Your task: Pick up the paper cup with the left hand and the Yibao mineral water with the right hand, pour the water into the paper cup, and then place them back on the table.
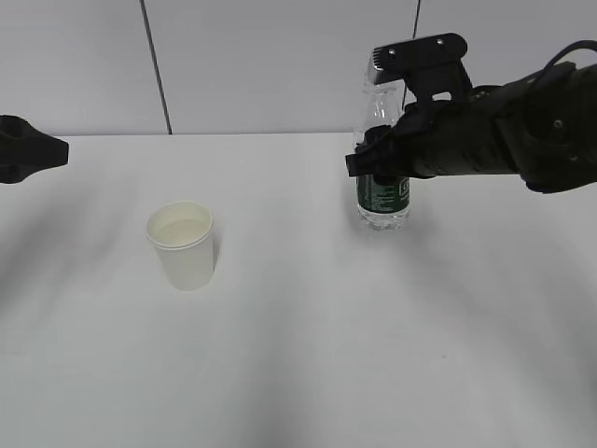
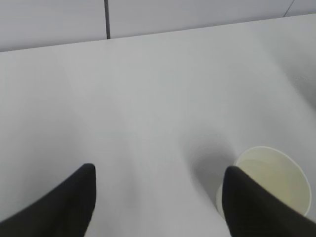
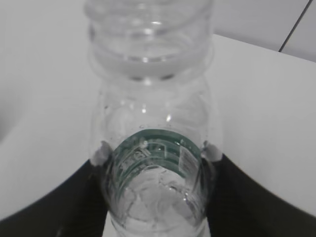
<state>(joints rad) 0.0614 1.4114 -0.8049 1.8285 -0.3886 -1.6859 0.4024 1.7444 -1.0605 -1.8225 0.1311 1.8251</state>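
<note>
Far left of the exterior view, the left hand [image 1: 33, 154] is hovering at the frame edge, well apart from the paper cup [image 1: 183, 245]; from its own wrist view the jaws are standing wide open with nothing between them, bare table [image 2: 148, 98] in the gap, and the cup [image 2: 269, 180] sitting off beside the right-hand finger [image 2: 256, 207] rather than between the two. The cup is standing upright on the table [image 1: 298, 355], left of centre, and appears to be empty, though that is hard to be sure of. Risk here: if this hand closes or advances on its present line, the finger is likely clipping the cup wall, tipping it or shoving it, since a light paper cup is sliding easily; a hard squeeze would be buckling it. Further right, the Yibao mineral water [image 1: 382, 191] is standing upright near the back wall, capless, with the right hand [image 1: 378, 166] clamped around its middle just above the green label; the right wrist view is showing both fingers [image 3: 74, 197] pressing the bottle [image 3: 155, 163] from either side. Whether the base is resting on the table or just lifted is not clear. Risk here: thin ribbed plastic is flexing under grip, so squeezing or a jerky tilt could be sloshing water out of the open neck before it is over the cup, and the two are well apart
</note>
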